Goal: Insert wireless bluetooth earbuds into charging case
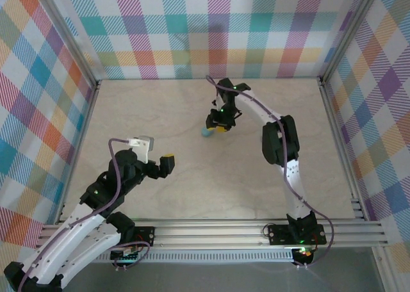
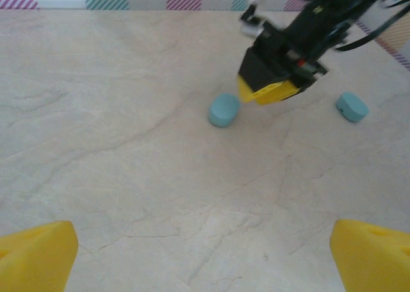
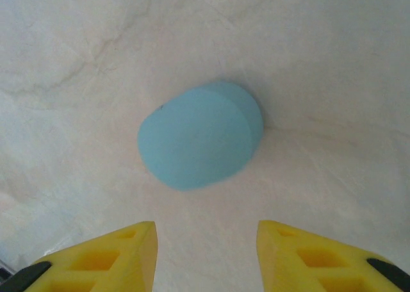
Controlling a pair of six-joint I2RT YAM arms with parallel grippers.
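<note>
The charging case [image 3: 200,134] was a smooth light-blue oval. It lay flat on the table [image 1: 160,106], out past the middle. A second blue oval [image 2: 352,106] just like it lay well apart from it. This one may have been the other half of the case, but I could not tell for sure.

The right gripper [image 3: 205,253] hung low, just beside the case and between the two ovals. Its yellow fingers [image 3: 96,260] were spread apart with nothing between them. The case sat just in front of them and was not touching them. The left gripper [image 2: 205,253] was nearer the arm bases, well apart from the case. Its fingers were spread wide too, and they held nothing.

So I think the job had hardly begun. Nothing was picked up, and nothing was put in.

The earbuds were too small to make out. I could not tell if the case was open or closed, because only a plain blue face showed. The wrist views cut off both grippers, so only their fingertips showed.
</note>
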